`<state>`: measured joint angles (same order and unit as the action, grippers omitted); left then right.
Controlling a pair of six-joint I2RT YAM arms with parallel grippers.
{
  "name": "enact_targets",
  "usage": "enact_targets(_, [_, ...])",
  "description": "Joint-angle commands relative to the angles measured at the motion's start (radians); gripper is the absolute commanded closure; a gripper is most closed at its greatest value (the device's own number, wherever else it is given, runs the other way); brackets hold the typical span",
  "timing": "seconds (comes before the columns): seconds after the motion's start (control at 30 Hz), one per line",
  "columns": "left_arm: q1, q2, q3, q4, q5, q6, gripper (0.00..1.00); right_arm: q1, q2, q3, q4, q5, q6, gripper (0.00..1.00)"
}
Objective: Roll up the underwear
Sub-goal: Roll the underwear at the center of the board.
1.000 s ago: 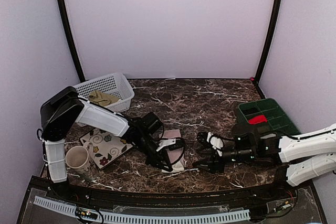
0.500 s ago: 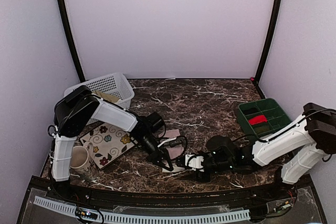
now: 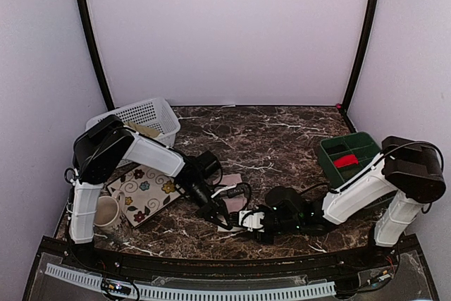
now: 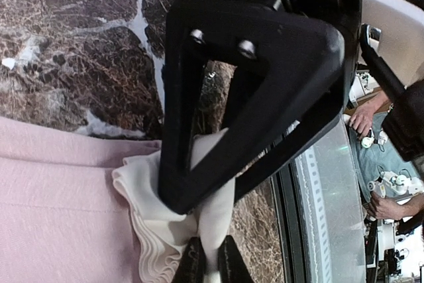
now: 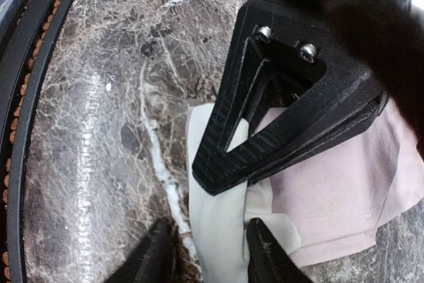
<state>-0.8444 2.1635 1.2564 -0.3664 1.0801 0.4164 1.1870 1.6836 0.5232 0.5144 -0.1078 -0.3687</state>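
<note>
Though unseen overhead, left fingers [image 4: 235,266] pinching underwear [image 4: 59,203], cream waistband [image 4: 156,226] bunched

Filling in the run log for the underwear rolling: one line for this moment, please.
left gripper: shut on pink underwear, cream waistband | right gripper: open, astride cream waistband | cloth: flat, unrolled

Lab booth: plain walls [image 3: 225,33], marble table [image 3: 282,132]

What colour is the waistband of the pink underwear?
Cream. The waistband of the pink underwear shows best in the left wrist view.
</note>
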Motion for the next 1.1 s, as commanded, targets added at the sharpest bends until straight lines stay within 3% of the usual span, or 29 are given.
enact_targets(0.0, [0.005, 0.030, -0.005, -0.062, -0.096, 0.029, 0.91, 0.009, 0.023, 0.012, -0.005, 0.008, 0.003, 0.68])
enact_targets(0.17, [0.006, -0.006, 0.006, -0.074, -0.108, 0.026, 0.72, 0.009, 0.024, 0.032, -0.058, -0.038, 0.064, 0.93])
enact_targets(0.3, [0.031, -0.105, -0.059, 0.010, -0.153, -0.040, 0.57, 0.007, -0.003, 0.060, -0.122, -0.107, 0.131, 1.00])
enact_targets(0.4, [0.077, -0.219, -0.182, 0.185, -0.165, -0.128, 0.50, -0.003, -0.017, 0.080, -0.168, -0.172, 0.192, 1.00])
enact_targets(0.5, [0.119, -0.320, -0.293, 0.360, -0.211, -0.194, 0.47, -0.026, -0.021, 0.092, -0.179, -0.242, 0.291, 1.00])
enact_targets(0.77, [0.121, -0.626, -0.534, 0.577, -0.499, -0.159, 0.46, -0.112, 0.010, 0.075, -0.094, -0.449, 0.509, 1.00])
enact_targets(0.97, [0.047, -0.780, -0.620, 0.560, -0.654, -0.027, 0.46, -0.190, 0.098, 0.022, 0.097, -0.604, 0.700, 1.00])
enact_targets(1.07, [-0.076, -0.787, -0.629, 0.529, -0.740, 0.050, 0.46, -0.213, 0.145, 0.005, 0.167, -0.644, 0.760, 1.00])
